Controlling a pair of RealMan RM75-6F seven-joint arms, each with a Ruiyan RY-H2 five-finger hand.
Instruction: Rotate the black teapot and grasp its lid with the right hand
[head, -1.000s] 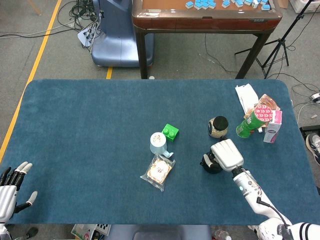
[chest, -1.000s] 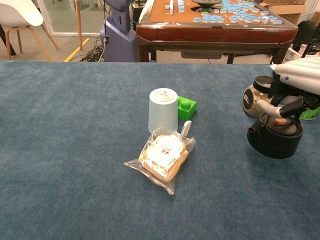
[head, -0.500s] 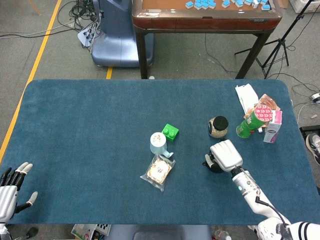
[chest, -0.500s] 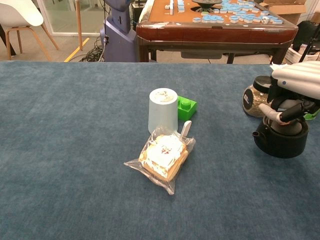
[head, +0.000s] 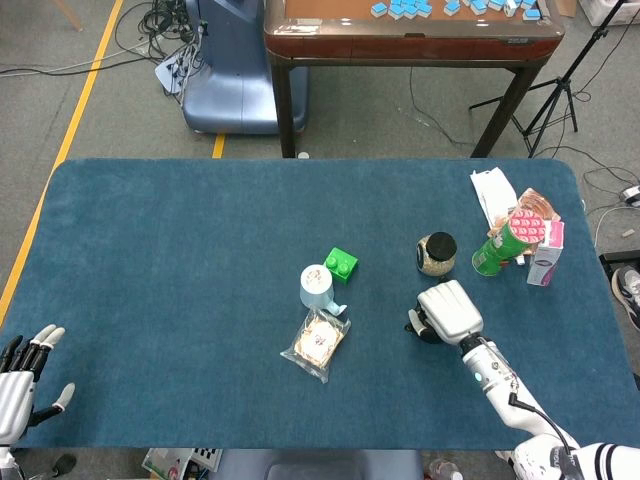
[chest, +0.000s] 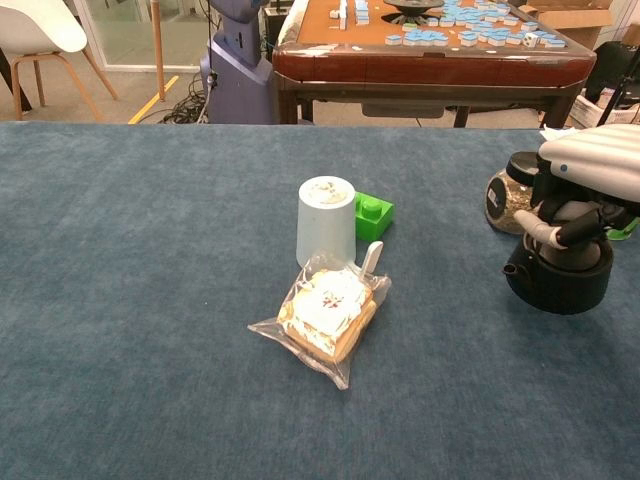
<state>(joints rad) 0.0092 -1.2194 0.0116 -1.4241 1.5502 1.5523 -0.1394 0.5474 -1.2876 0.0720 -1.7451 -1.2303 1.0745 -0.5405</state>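
One teapot: the black teapot sat on the near-right part of the blue table, its short spout pointing left in the chest view, just in front of the grain jar.
Lid: the lid lay on top of the pot, mostly covered by my fingers; I could not see its knob.
Right hand: my right hand was arched over the pot from above, fingers curled down onto the lid area. I could not tell whether they had truly closed on the lid or only rested against it.
Left hand: my left hand lay at the near-left edge of the table, fingers spread, holding nothing.
Handling: I judged the pot rigid, fairly heavy for its size, smooth and probably brittle. The lid looked loose and light, so it could slip or lift off alone.
Where to hold: for turning, the round body or rim seemed best; for the lid, a pinch on its centre from straight above.
Neighbours: a pale blue cup, a green block and a bagged snack sat well apart to the left.
Far right: a green can and cartons stood near the far-right corner.
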